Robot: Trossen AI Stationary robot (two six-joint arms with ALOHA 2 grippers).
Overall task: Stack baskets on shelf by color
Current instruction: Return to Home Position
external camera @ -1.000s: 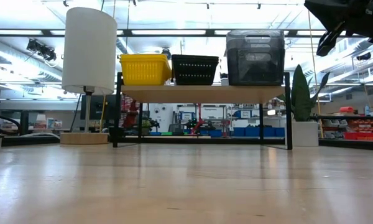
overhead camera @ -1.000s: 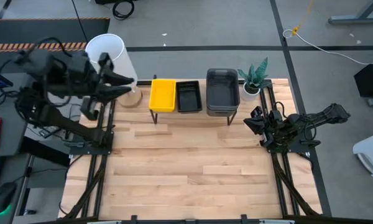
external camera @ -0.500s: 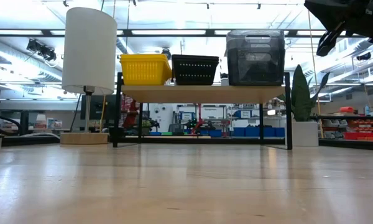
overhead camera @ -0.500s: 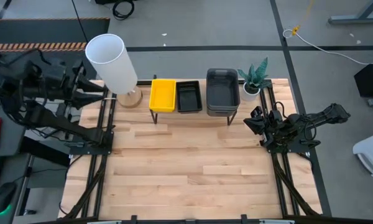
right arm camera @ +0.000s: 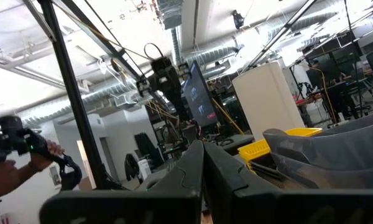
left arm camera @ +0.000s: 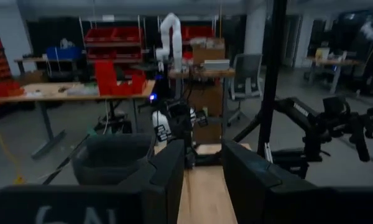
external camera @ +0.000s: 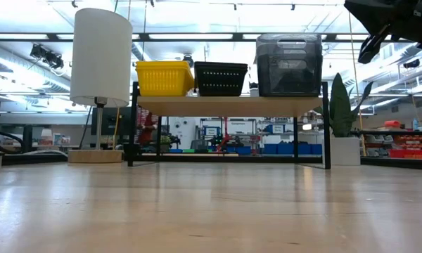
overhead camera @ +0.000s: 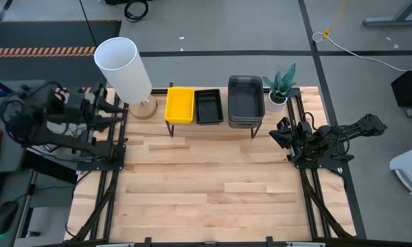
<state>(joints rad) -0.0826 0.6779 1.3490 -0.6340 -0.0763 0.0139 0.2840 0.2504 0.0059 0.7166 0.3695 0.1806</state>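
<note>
The shelf (external camera: 228, 105) stands at the table's far edge. On its plank rest a yellow basket (overhead camera: 179, 105), a black basket (overhead camera: 208, 106) and a taller stack of grey baskets (overhead camera: 246, 101), side by side from left to right. My left gripper (overhead camera: 114, 108) hangs open at the table's far left corner, beside the lamp's foot, pointing level toward the shelf with nothing between its fingers (left arm camera: 168, 180). My right gripper (overhead camera: 281, 134) is shut and holds nothing; it waits at the table's right edge, near the shelf's right end.
A white-shaded lamp (overhead camera: 123, 62) stands left of the shelf, a potted plant (overhead camera: 280, 86) right of it. The wooden tabletop (overhead camera: 213, 185) stretches in front of the shelf. Black frame rails (overhead camera: 110, 171) run along both sides.
My left gripper has drawn back from beside the lamp toward the table's left edge and has sunk lower, staying level and open. The baskets and my right arm have kept still.
</note>
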